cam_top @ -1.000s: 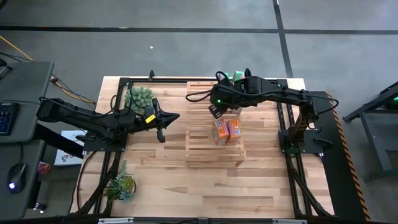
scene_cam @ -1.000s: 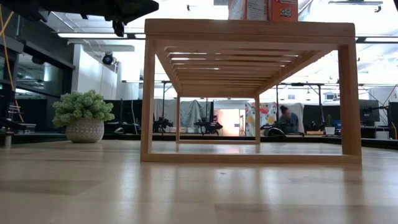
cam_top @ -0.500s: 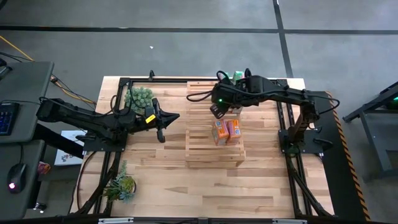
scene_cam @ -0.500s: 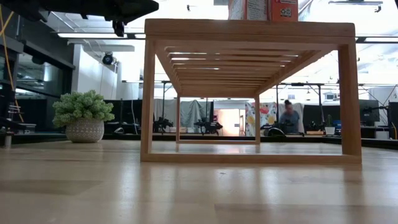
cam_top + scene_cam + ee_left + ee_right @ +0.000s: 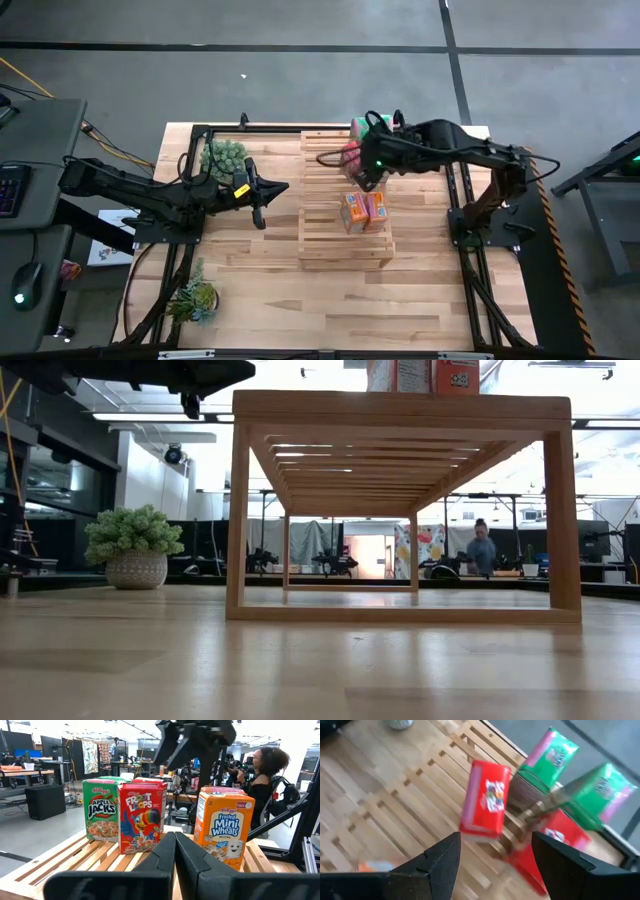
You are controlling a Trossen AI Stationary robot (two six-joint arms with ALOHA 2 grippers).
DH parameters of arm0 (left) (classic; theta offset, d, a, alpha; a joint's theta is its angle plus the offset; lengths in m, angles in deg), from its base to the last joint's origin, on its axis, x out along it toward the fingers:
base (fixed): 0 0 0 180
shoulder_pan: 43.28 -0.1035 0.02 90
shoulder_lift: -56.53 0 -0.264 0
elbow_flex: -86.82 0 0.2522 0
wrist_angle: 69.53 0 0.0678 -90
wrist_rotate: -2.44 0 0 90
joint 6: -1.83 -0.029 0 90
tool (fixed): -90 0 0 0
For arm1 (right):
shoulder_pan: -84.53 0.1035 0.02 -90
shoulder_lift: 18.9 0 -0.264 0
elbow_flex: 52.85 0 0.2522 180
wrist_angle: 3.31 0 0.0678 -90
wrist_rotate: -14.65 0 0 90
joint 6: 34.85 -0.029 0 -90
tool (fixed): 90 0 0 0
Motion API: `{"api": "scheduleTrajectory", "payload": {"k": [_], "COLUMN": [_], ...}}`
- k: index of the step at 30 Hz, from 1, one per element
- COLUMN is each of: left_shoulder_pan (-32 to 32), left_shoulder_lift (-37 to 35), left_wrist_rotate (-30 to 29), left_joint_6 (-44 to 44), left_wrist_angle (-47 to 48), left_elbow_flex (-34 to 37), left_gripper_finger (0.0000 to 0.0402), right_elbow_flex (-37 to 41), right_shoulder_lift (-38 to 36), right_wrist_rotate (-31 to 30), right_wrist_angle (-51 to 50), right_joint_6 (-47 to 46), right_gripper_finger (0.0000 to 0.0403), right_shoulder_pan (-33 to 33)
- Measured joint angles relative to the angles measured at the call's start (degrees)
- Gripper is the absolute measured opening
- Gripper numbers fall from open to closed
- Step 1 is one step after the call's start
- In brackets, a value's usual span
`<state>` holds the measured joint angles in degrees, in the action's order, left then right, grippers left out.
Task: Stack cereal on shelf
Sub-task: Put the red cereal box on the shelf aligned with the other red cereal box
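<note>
The shelf (image 5: 320, 240) of pale slats stands mid-table. On it stand two green boxes (image 5: 101, 809), two red boxes (image 5: 145, 816) and two orange boxes (image 5: 223, 827). From above, two orange boxes (image 5: 365, 210) show mid-shelf, with red and green boxes (image 5: 364, 126) at its far end. My right gripper (image 5: 366, 175) hovers open and empty above the far boxes; its wrist view (image 5: 495, 840) looks down on two red boxes (image 5: 485, 802) and two green boxes (image 5: 550, 755). My left gripper (image 5: 262, 195) is shut, left of the shelf.
A potted plant (image 5: 222, 155) stands at the far left, another (image 5: 195, 295) near the front left. Black frame rails (image 5: 455, 180) run along the table's sides. A person (image 5: 265, 770) sits in the room beyond. Bare tabletop (image 5: 330, 300) lies in front of the shelf.
My right gripper has gone toward the table's right edge above the shelf's far end. The red and green boxes there now show from under it. A person in the room behind has walked toward the right.
</note>
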<state>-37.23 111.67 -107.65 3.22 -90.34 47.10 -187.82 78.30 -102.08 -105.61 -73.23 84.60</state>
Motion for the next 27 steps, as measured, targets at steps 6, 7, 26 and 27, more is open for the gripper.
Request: {"api": "scheduleTrajectory", "payload": {"k": [6,7,26,27], "left_shoulder_pan": [-2.2,-3.2,-17.6,-18.0], "left_shoulder_lift": [0.2,0.6,31.4,32.3], "left_wrist_rotate": [-0.7,-0.1,21.9,21.9], "left_joint_6": [0.0,0.0,-1.9,-1.7], "left_wrist_angle": [-0.4,-0.2,8.6,8.5], "left_elbow_flex": [0.0,-0.2,-24.8,-25.2], "left_gripper_finger": [0.0,0.0,0.0,0.0], "right_elbow_flex": [1.3,2.0,53.2,54.5], "right_shoulder_lift": [-4.9,-6.3,-47.0,-48.4], "right_wrist_rotate": [-4.3,-5.8,-18.5,-18.3], "right_wrist_angle": [-1.6,-1.4,6.1,7.6], "right_joint_6": [0.5,0.1,-21.4,-20.6], "right_gripper_finger": [0.0194,0.0178,0.0008,0.0006], "right_shoulder_pan": [4.3,4.9,9.4,9.4]}}
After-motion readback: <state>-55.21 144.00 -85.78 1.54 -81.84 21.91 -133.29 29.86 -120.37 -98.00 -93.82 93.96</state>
